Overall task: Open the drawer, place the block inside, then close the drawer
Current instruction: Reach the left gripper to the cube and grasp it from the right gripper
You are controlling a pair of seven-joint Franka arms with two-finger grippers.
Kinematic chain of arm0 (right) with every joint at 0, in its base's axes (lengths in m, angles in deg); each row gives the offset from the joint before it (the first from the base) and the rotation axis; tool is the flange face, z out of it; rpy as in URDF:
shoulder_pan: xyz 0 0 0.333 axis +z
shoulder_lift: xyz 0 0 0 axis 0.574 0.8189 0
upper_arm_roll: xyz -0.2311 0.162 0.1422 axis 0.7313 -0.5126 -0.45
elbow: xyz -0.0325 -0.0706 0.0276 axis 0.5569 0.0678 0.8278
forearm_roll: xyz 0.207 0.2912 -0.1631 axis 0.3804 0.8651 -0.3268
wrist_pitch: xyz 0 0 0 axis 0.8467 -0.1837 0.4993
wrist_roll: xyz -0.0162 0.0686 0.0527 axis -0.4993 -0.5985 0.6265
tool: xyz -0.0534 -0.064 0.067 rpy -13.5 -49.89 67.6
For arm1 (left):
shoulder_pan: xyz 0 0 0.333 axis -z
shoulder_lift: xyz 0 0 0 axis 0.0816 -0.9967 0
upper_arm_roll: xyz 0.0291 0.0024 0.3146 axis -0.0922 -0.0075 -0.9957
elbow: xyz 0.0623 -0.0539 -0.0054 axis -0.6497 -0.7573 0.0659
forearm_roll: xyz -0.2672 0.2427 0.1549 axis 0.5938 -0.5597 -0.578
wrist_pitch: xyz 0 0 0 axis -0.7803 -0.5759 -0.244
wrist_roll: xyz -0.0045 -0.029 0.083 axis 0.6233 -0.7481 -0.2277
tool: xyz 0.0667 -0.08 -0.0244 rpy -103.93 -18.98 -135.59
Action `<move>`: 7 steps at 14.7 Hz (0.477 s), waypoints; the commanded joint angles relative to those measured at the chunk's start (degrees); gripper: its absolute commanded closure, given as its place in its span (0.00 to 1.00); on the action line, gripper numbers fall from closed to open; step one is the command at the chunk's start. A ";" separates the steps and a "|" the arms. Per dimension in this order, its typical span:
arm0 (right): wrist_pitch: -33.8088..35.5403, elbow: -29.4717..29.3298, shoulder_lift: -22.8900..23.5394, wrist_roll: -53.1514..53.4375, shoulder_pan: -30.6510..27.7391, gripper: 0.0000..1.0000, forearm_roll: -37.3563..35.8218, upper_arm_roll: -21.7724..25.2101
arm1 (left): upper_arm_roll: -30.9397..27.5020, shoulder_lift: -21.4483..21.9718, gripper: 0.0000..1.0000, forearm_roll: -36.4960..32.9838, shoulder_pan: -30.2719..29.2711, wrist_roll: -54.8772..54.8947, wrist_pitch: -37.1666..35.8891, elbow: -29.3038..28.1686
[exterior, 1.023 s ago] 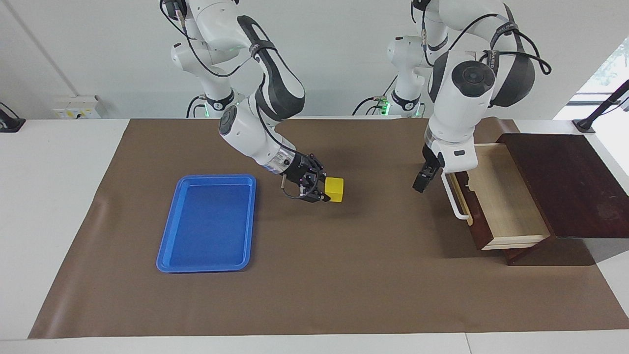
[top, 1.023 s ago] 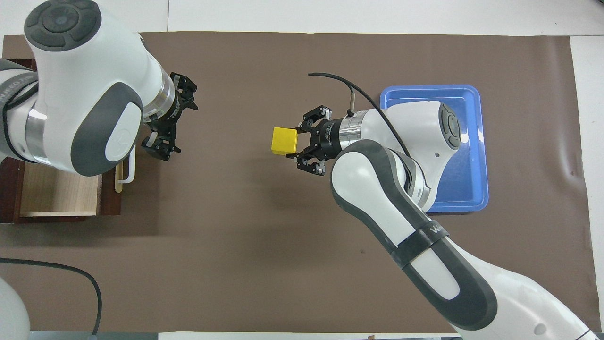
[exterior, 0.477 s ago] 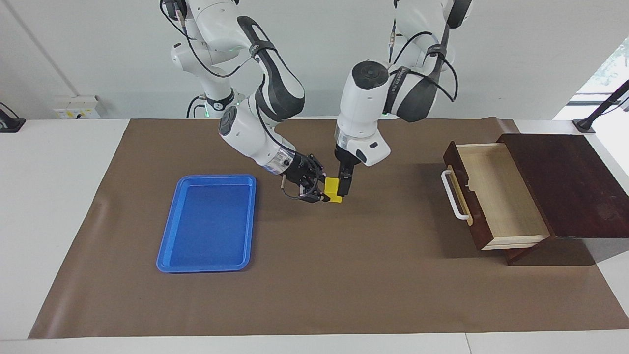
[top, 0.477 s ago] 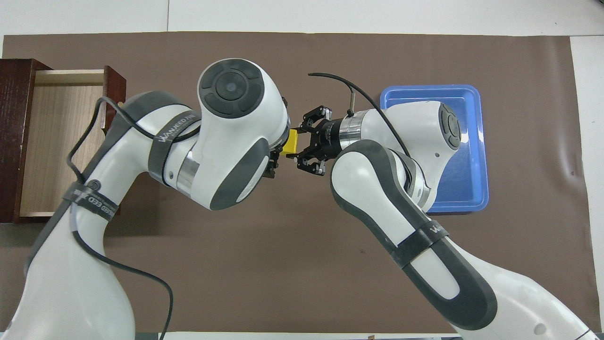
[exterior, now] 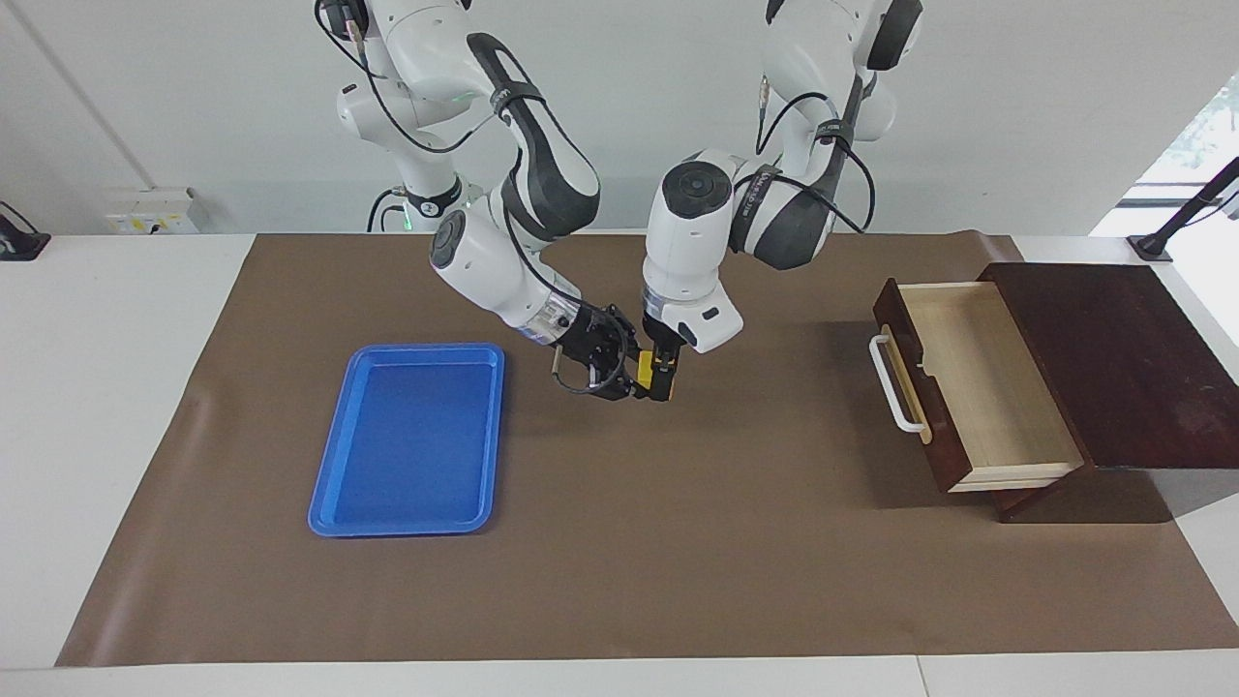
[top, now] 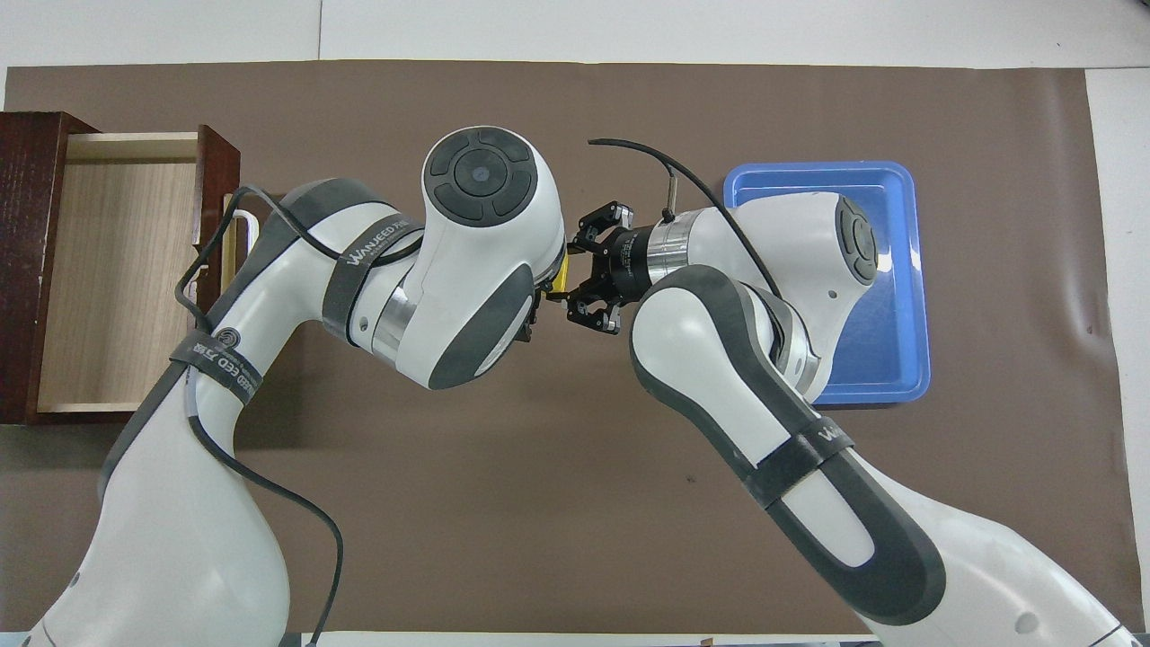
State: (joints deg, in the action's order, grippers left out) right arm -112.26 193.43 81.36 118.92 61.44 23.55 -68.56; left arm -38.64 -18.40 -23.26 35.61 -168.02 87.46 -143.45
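Brown mat (exterior: 678,542), block (exterior: 647,371) mostly hidden between left gripper (exterior: 662,379), right gripper (exterior: 624,378)

A blue tray (exterior: 407,440) lies on the brown mat (exterior: 678,561)

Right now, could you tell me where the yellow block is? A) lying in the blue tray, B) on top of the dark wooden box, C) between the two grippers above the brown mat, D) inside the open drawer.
C: the yellow block sits between the right gripper and the left gripper, over the brown mat.
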 commanded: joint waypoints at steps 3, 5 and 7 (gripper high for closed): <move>-0.71 -0.23 0.00 0.76 -0.48 1.00 0.90 -0.55 | -0.37 -0.54 0.36 -1.76 0.45 -2.91 -1.13 1.18; -0.71 -0.23 -0.01 0.84 -0.57 1.00 0.90 -0.46 | -0.37 -0.54 0.66 -1.67 0.45 -3.00 -1.21 1.35; -0.62 -0.23 0.00 0.85 -0.57 1.00 0.90 -0.46 | -0.28 -0.54 0.91 -1.41 0.45 -3.35 -1.74 1.35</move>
State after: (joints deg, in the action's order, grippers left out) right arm -112.18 193.55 81.37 118.98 61.56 23.55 -68.88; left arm -38.96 -18.53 -24.15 35.59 -170.60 87.52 -142.95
